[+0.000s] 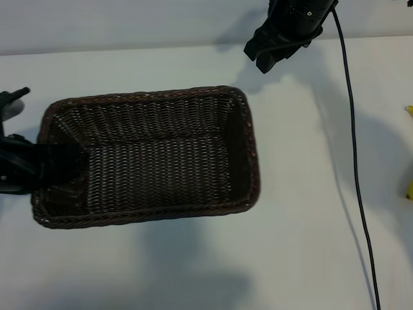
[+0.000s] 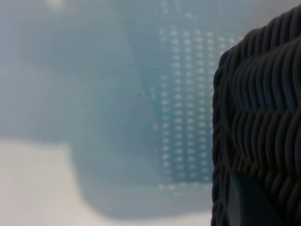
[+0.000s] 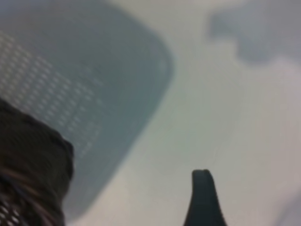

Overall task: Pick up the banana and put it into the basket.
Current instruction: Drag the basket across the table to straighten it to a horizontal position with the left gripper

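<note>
Gripping the basket [image 1: 148, 158] by its short end wall, my left gripper [image 1: 61, 169] is clamped narrow on the wicker, lifting it off the table [image 1: 303, 213], judging by its shadow. My right gripper [image 1: 274, 55] hangs empty, jaws apart. Yellow bits at the table's right edge may be the banana [image 1: 409, 188]

The dark brown woven wicker basket [image 1: 148, 158] was held open-topped above the white bench [image 1: 303, 213], its hollow clear except at the left end, where the left end effector [image 1: 55, 165] gripped the rim and reached into that corner. The right end effector [image 1: 274, 55] hung past the far right corner, apart from the rim. A black cable [image 1: 355, 168] crossed the bare bench to the right. The front stretch of bench lay open.
</note>
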### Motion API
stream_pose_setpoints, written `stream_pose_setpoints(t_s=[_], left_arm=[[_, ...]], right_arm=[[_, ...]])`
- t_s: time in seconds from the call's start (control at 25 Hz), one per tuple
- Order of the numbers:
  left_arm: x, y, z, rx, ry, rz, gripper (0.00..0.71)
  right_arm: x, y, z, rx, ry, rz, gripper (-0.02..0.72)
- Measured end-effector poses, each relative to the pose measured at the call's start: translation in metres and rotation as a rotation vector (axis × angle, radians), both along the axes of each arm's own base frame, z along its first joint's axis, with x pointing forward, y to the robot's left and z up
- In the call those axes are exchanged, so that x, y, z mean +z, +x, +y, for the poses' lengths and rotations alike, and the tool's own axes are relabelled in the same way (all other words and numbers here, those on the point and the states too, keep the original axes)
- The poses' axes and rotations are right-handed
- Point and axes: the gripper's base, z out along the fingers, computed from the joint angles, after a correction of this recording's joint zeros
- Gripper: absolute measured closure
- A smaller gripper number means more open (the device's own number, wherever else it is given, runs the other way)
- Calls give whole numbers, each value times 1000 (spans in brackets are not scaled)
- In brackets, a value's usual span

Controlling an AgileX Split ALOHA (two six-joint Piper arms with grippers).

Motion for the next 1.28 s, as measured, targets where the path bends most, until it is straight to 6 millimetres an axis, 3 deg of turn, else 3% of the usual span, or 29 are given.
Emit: stream_pose_setpoints(t_s=[0.24, 0.68, 0.84, 1.12, 1.28], left_arm=[[3, 11, 7, -57, -31, -43, 538], [-16, 62, 10, -84, -69, 14, 538], [-25, 74, -1, -100, -88, 21, 539], [-45, 97, -36, -177, -83, 48, 539], [-53, 110, -40, -167, -87, 59, 539]], right_arm=[[0, 0, 0, 0, 0, 0, 201], [0, 0, 0, 0, -5, -2, 201], [0, 0, -1, 0, -8, -4, 201], [0, 0, -1, 0, -9, -4, 201], [0, 0, -1, 0, -9, -4, 201]])
